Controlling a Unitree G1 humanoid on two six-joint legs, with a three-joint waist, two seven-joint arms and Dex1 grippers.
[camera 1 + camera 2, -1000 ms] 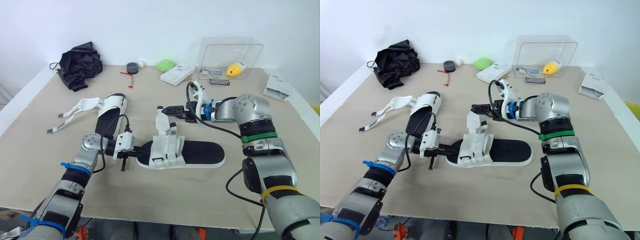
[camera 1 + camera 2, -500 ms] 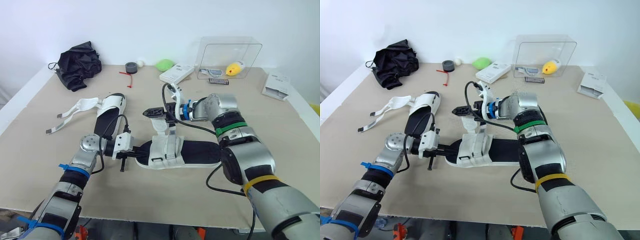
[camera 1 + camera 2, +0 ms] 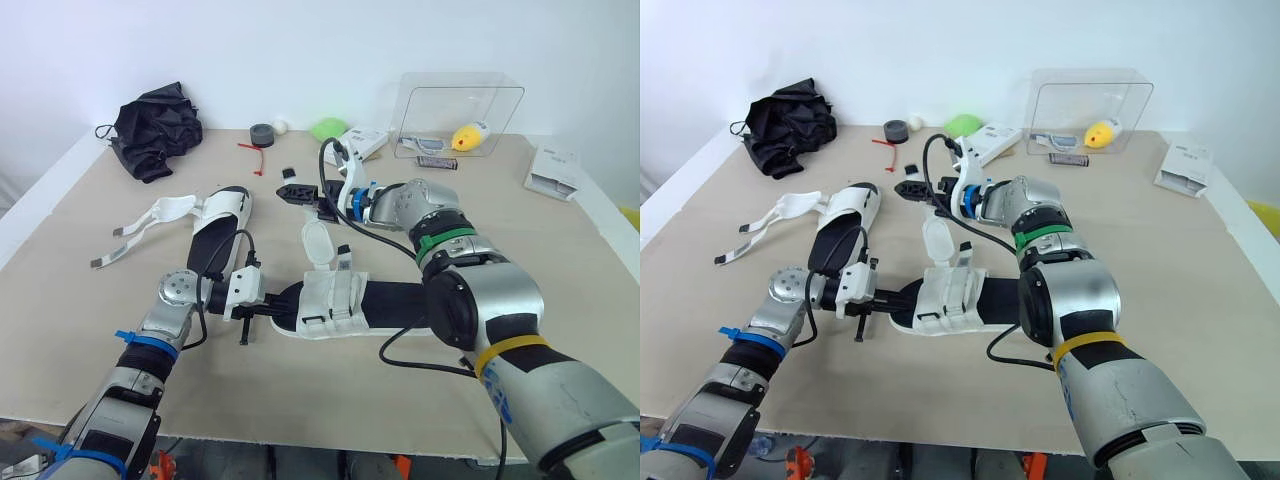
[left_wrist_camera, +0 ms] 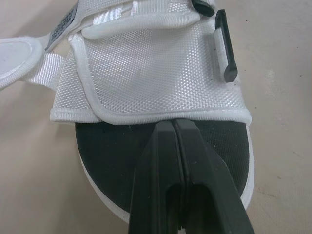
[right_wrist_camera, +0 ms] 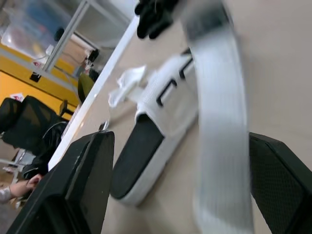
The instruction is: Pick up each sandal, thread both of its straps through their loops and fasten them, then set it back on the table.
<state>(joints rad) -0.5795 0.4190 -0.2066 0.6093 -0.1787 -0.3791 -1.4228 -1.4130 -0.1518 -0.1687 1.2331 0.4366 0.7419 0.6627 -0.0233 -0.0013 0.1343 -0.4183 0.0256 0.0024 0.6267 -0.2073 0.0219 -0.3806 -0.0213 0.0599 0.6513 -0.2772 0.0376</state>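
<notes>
The left gripper (image 4: 173,127) is clenched, its fingers pressed flat together. The tips lie on the sandal (image 3: 395,305), on its black footbed right against the edge of the white mesh band. The right gripper (image 3: 291,190) is spread wide, with the loose strap (image 3: 316,240) between its open fingers; blur hides whether the strap touches a finger. To do this step well, pin the sole, pinch the strap near its rounded tip, and feed it flat into the black plastic loop (image 4: 225,48). The webbing looks limp and woven, the sole stiff and smooth.
</notes>
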